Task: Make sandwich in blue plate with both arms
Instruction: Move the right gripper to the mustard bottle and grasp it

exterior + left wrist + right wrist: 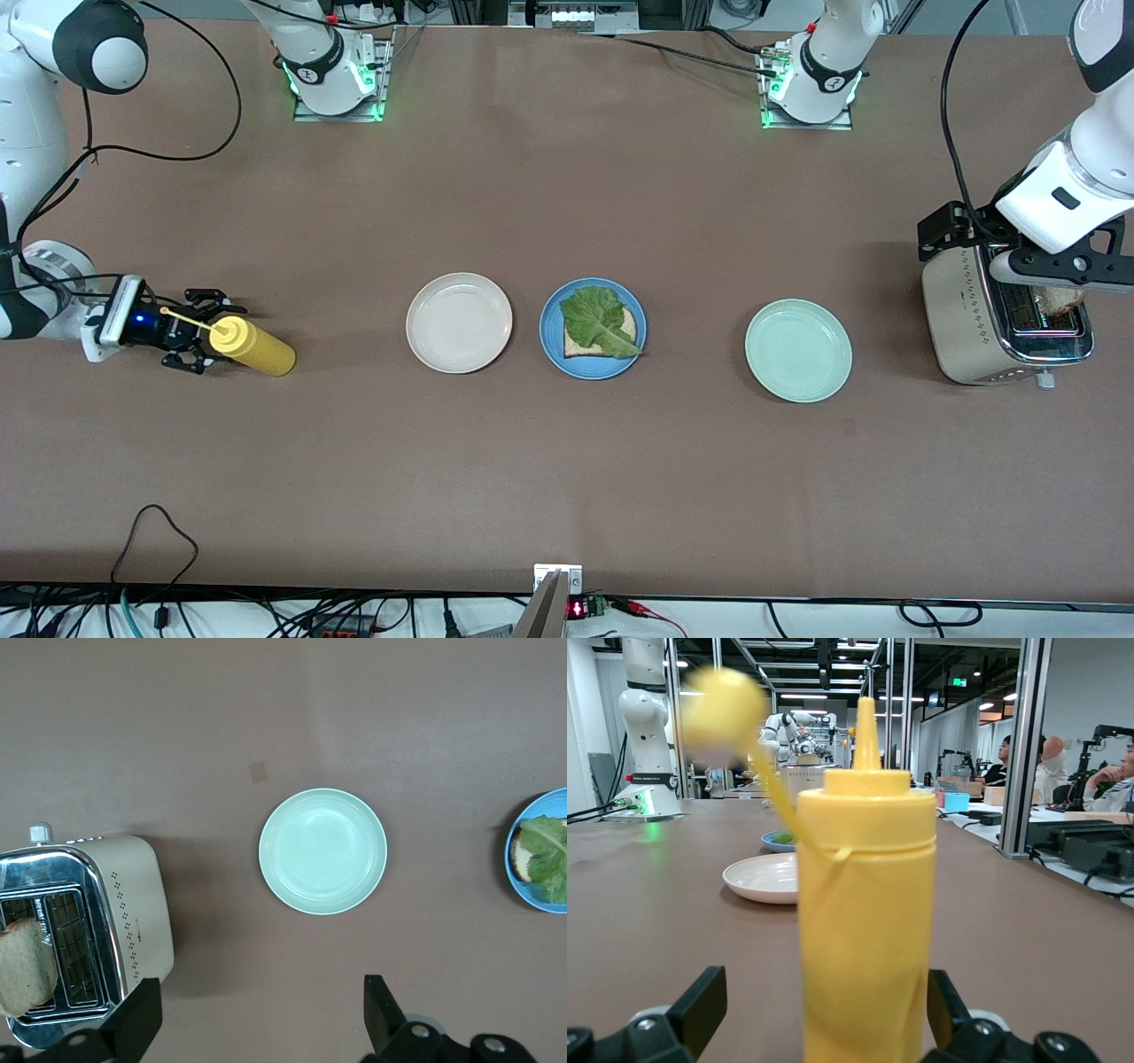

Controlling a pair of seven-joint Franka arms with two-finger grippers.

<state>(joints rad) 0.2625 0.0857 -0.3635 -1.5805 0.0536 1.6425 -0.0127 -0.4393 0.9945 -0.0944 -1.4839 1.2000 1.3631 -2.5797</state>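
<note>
The blue plate sits mid-table and holds one bread slice with a green lettuce leaf on top. A second bread slice sticks out of a slot of the toaster at the left arm's end of the table. My left gripper hangs open and empty above the toaster. My right gripper is low at the right arm's end, its open fingers either side of an upright yellow squeeze bottle.
A cream-white plate stands beside the blue plate toward the right arm's end. A mint-green plate lies between the blue plate and the toaster. Cables run along the table's near edge.
</note>
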